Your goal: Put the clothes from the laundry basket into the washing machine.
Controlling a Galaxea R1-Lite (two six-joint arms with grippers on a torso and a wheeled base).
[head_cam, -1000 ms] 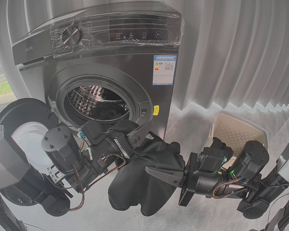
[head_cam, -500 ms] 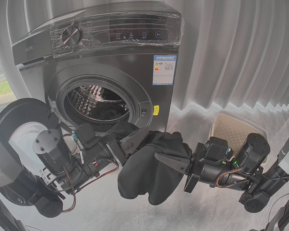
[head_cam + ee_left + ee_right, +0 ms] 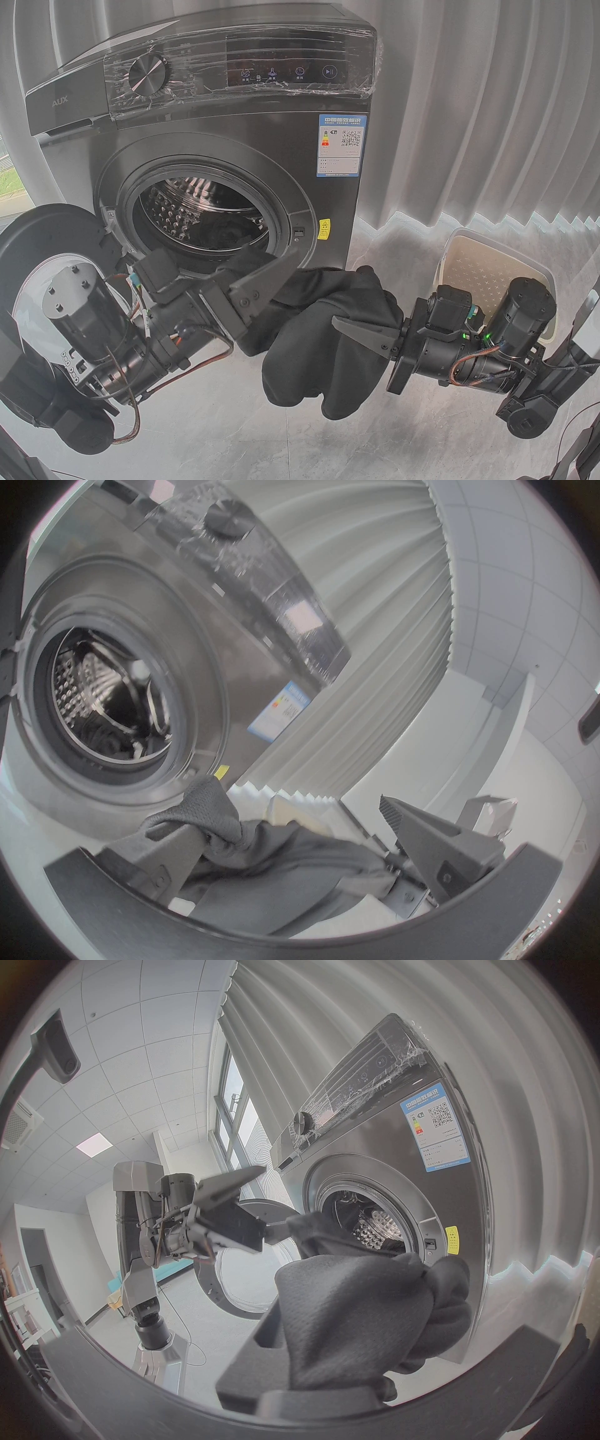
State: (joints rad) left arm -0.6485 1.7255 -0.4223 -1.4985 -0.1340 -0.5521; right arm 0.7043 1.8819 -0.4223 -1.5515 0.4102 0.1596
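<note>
While the black garment (image 3: 325,337) is hanging in the air between the two arms, just in front of the washing machine (image 3: 250,125) and a little below its round opening (image 3: 203,215), the carry-and-load step is playing out, with the drop into the drum not yet made. The right claw (image 3: 325,1329) is looking to be pinching a thick bunch of the cloth on the basket side. The left claw (image 3: 290,814) is standing spread, the cloth lying across the gap and hooking over one finger. One corner of the garment is poking up at the lip of the opening, and the rest is sagging toward the floor (image 3: 219,431). The door (image 3: 50,250) is standing wide open on the left, something dark is lying inside the drum, and the laundry basket (image 3: 494,272) is sitting well off to the right. Next, by my reading, both arms are going to need to lift the sagging part above the lip and push it through before the right claw lets go.
</note>
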